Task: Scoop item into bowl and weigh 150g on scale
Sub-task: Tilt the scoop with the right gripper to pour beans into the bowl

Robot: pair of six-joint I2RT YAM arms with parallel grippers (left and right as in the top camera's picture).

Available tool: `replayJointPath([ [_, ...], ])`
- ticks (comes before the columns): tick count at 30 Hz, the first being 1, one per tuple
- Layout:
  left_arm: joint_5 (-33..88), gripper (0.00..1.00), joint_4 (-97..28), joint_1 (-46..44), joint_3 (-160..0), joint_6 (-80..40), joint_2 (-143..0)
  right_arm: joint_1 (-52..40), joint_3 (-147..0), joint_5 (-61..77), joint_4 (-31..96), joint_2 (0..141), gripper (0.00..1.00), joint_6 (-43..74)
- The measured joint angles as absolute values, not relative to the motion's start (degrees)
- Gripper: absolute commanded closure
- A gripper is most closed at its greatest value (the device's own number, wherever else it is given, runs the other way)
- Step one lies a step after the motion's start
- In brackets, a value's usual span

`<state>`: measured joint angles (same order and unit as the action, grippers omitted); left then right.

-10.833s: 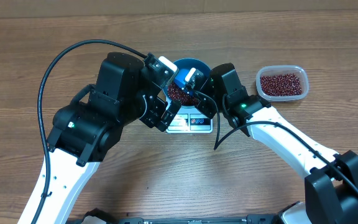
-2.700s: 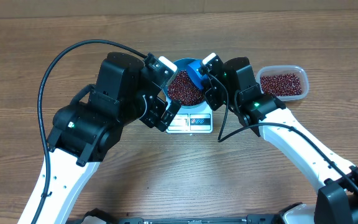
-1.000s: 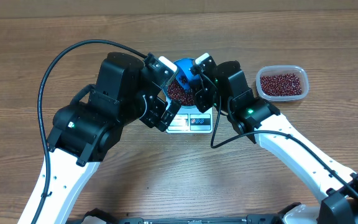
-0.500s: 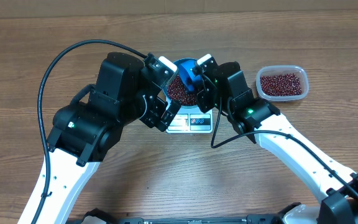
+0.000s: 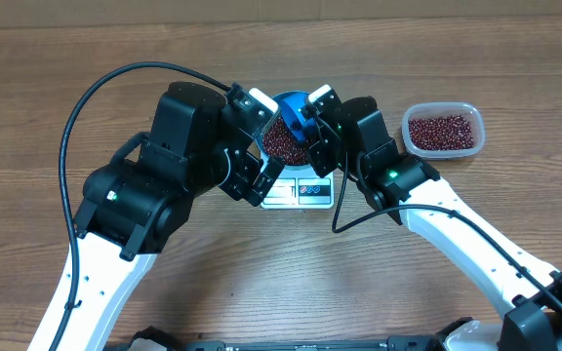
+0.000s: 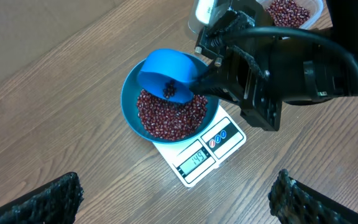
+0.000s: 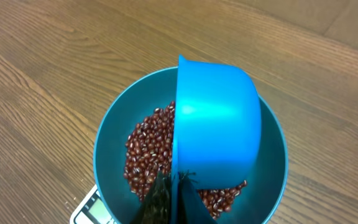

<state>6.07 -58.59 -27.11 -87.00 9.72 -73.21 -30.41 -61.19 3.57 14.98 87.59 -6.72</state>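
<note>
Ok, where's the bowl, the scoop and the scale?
bowl (image 6: 128, 99), left wrist view, its left rim.
scoop (image 6: 166, 67), left wrist view, middle of its cup.
scale (image 6: 197, 160), left wrist view, its display.

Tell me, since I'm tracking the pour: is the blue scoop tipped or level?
Tipped: the scoop is on its side over the bowl, beans at its lip.

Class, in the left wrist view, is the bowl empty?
No, the bowl holds a heap of red-brown beans.
</note>
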Motion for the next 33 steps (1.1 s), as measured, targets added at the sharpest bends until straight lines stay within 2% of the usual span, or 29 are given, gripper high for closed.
replayJointPath([
  [33, 6.07, 0.0, -58.59, -27.11, -87.0, 9.72, -73.19, -30.0, -61.19, 2.74, 15.62, 87.59, 0.96, -7.35],
])
